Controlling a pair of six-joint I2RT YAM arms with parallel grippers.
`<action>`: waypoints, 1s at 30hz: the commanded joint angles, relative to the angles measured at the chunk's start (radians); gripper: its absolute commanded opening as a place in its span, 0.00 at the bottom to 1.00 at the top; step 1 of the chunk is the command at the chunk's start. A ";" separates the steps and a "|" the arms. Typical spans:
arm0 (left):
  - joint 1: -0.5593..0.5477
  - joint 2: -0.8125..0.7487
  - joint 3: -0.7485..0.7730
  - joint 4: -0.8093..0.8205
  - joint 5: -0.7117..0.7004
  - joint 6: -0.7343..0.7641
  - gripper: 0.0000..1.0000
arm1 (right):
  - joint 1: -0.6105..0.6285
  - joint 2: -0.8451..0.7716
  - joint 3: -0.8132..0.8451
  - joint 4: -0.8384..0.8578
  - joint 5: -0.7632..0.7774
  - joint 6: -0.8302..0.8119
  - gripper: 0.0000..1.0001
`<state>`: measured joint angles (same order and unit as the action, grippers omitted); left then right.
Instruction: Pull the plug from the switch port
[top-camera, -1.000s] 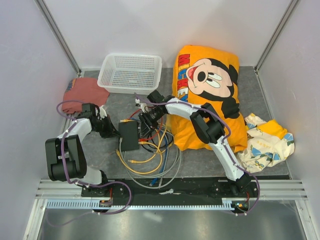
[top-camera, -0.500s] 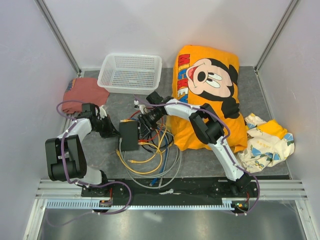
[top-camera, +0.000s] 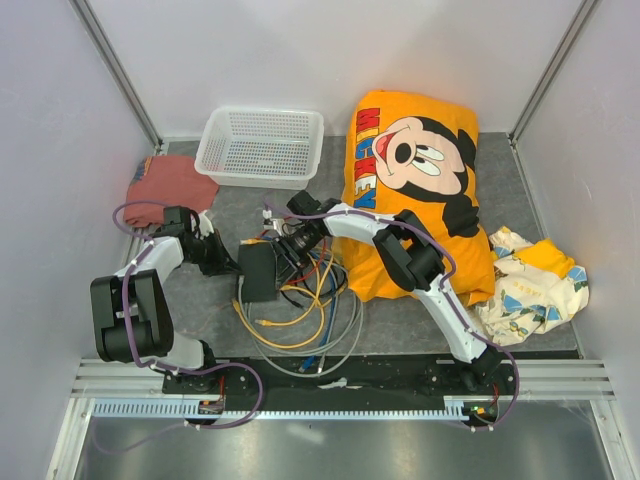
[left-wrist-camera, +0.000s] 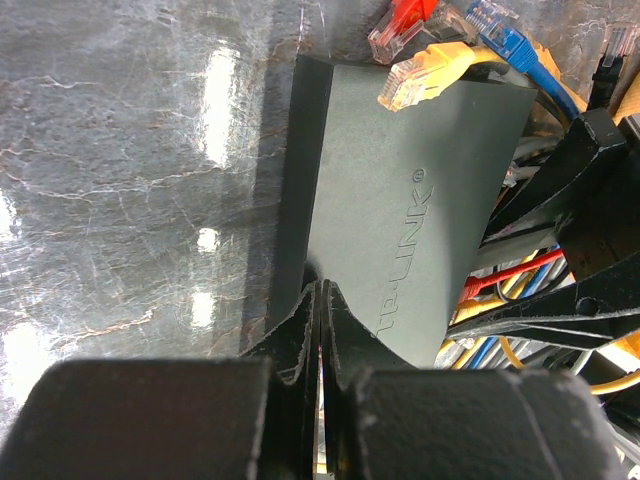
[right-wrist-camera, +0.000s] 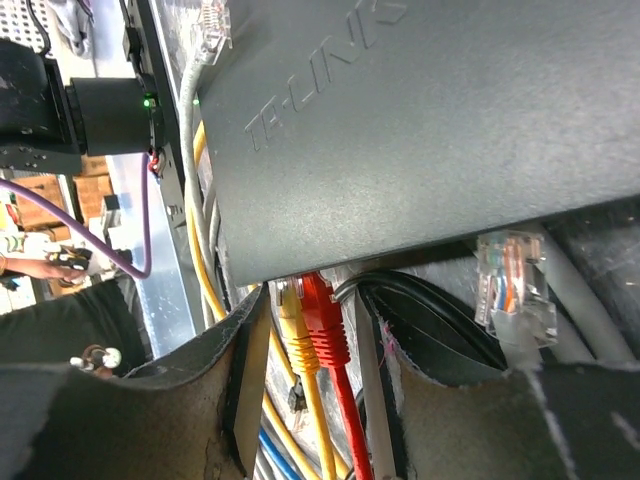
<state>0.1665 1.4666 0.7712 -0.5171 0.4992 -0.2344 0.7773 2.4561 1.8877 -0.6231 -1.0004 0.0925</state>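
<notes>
The flat black switch (top-camera: 258, 270) lies on the grey mat amid a tangle of cables. My left gripper (top-camera: 226, 262) is shut, and in the left wrist view its tips (left-wrist-camera: 320, 292) press against the near edge of the switch (left-wrist-camera: 400, 190). My right gripper (top-camera: 291, 250) is open at the switch's right side. In the right wrist view the gripper (right-wrist-camera: 325, 345) straddles a red plug (right-wrist-camera: 326, 322) and a yellow plug (right-wrist-camera: 293, 322), both seated in the underside row of the switch (right-wrist-camera: 400, 120). Neither finger visibly touches a plug.
A white mesh basket (top-camera: 261, 146) stands at the back. An orange Mickey cushion (top-camera: 415, 190) lies on the right, a red-brown cloth (top-camera: 170, 185) on the left, and a patterned cloth (top-camera: 530, 280) at the far right. Loose cables (top-camera: 300, 315) spread in front of the switch. A loose clear plug (right-wrist-camera: 511, 285) hangs by the right finger.
My right gripper has moved slightly toward the front and closer to the switch's port side. The left arm and the switch have stayed put.
</notes>
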 joint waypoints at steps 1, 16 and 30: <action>0.002 0.009 0.000 0.006 -0.030 -0.006 0.02 | 0.005 0.024 0.007 0.042 -0.007 0.044 0.45; 0.002 0.011 0.004 0.002 -0.031 -0.006 0.02 | -0.033 0.046 -0.027 0.105 0.046 0.122 0.44; 0.002 0.014 0.005 -0.001 -0.031 -0.006 0.02 | -0.030 0.003 -0.026 -0.042 0.364 -0.039 0.06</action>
<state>0.1669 1.4666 0.7712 -0.5171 0.5014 -0.2344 0.7547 2.4607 1.8713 -0.5831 -0.9730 0.2024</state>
